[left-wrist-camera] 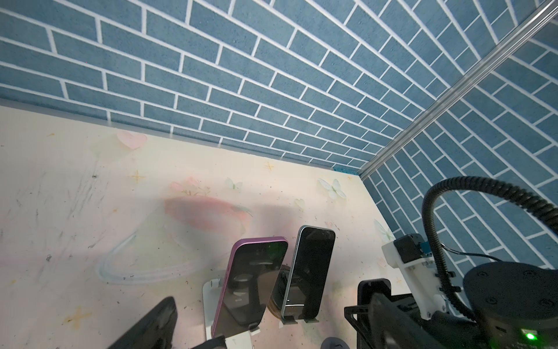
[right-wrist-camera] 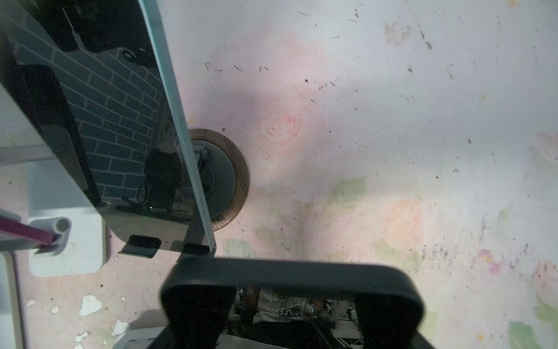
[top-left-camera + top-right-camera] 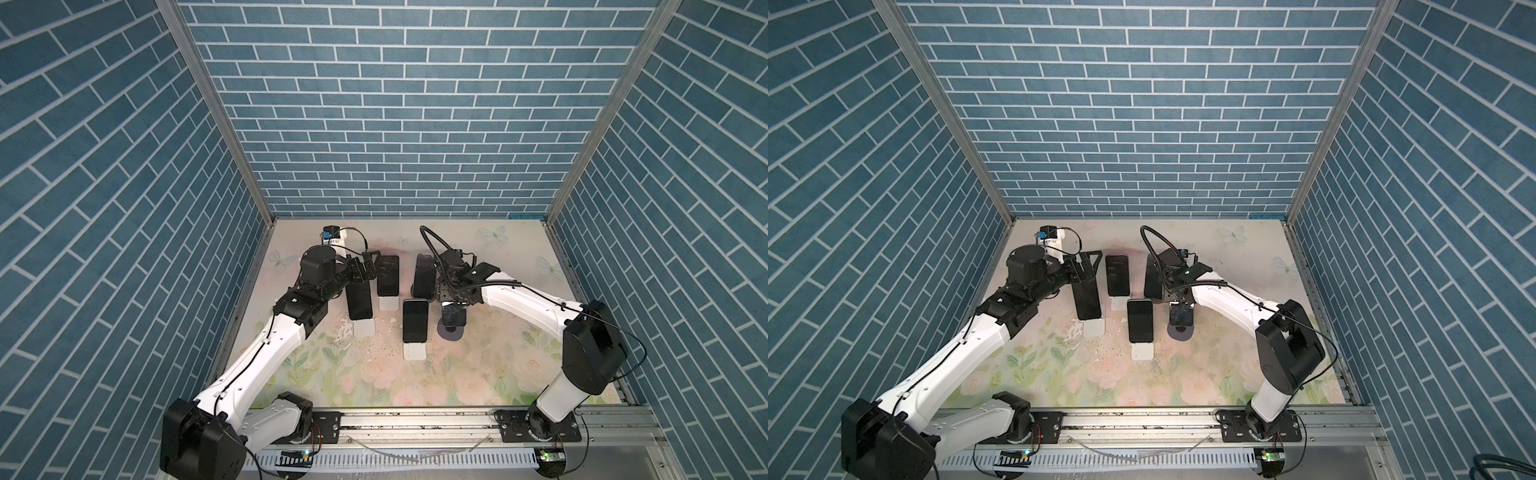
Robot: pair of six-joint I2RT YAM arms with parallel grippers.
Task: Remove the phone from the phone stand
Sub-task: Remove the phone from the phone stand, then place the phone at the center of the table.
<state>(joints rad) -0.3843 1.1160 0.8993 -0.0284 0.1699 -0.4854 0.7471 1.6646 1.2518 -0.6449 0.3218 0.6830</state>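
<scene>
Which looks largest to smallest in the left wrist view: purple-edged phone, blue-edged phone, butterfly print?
1. purple-edged phone, but it sits nearer the camera, so its lead is unsure
2. blue-edged phone
3. butterfly print, clearly smallest

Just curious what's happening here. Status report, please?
Left gripper open. Right gripper straddles dark phone on grey stand, grip unclear. Blue phone close beside.

Twin overhead views; wrist cameras near table
</scene>
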